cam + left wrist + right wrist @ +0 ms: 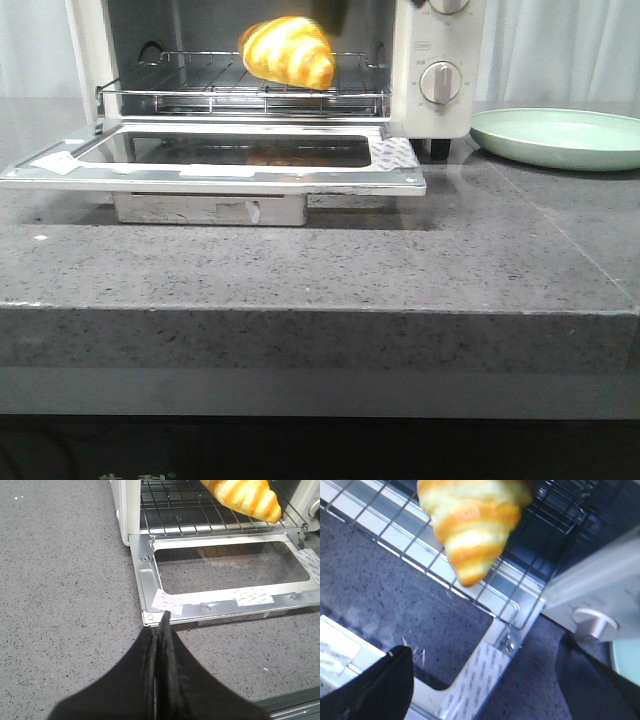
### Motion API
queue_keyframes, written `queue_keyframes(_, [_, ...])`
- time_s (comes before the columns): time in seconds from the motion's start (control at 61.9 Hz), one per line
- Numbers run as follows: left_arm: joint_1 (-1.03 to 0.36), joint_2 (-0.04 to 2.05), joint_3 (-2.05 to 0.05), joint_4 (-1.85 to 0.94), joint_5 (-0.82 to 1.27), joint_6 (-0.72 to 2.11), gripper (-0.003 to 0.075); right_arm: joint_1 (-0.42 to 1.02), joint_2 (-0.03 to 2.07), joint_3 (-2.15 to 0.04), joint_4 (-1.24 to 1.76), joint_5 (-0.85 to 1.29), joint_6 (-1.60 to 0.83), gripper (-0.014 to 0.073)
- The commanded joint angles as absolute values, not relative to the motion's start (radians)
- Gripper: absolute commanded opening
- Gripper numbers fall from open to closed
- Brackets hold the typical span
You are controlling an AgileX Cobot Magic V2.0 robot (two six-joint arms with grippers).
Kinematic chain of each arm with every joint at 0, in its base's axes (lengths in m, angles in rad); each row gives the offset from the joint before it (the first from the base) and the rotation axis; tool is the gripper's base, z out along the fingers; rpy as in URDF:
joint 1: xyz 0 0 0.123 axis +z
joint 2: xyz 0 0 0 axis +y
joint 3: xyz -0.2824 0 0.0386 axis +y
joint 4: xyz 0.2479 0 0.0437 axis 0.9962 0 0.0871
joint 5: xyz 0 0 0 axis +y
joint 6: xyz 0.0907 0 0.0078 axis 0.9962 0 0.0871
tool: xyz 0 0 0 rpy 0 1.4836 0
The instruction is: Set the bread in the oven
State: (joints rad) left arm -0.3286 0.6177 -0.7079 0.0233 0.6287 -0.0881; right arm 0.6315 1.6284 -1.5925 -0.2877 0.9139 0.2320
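**Listener:** As the eye moved in from the front edge, what came first?

**Describer:** A grey speckled stone worktop (300, 270), bare at its near edge. Over it, in front of the left corner of the oven door (240, 178), hung the left gripper (161, 630). Its jaws were pressed flat together with nothing between them. It showed only in its own wrist view.

**Listener:** And behind that?

**Describer:** The glass door lay dropped open and level, reaching toward the viewer. Behind it sat the white oven (410, 60), with its wire rack (200, 85) drawn to the mouth.

**Listener:** Where was the bread?

**Describer:** The bread (288, 50) was at the oven's mouth, over the front part of the rack and right of its middle. It looked slightly blurred. I could not tell whether it rested on the wires or hung just above them.

**Listener:** Was anything holding it?

**Describer:** It seemed not. The right gripper (485, 647) had its jaws spread wide. The bread lay out beyond the fingertips, not between them.

**Listener:** Which way did the roll lie?

**Describer:** From the front, its long axis ran across the opening, sloping down toward the right. In the right wrist view, one tapered end pointed back toward the jaws. The right arm was clearly the nearer one, with the left well apart from the roll. I judged the placing almost done.

**Listener:** Anything farther off?

**Describer:** A pale green plate (560, 140) stood to the right of the oven, with nothing on the part that showed.
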Motion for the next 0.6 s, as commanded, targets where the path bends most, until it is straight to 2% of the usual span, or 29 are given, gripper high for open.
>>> queue_keyframes(0.0, [-0.327,0.616,-0.736,0.019,0.556,-0.097,-0.0018,0.601,1.488,-1.521,-0.297,0.836,0.229,0.0594])
queue_keyframes(0.356, [-0.327,0.616,-0.736,0.019,0.56,-0.097,-0.0018,0.397,1.143,-1.145,-0.186,0.742,0.229,0.0594])
queue_keyframes(0.582, [-0.327,0.616,-0.736,0.019,0.56,-0.097,-0.0018,0.377,0.96,-0.97,-0.171,0.712,0.229,0.0594])
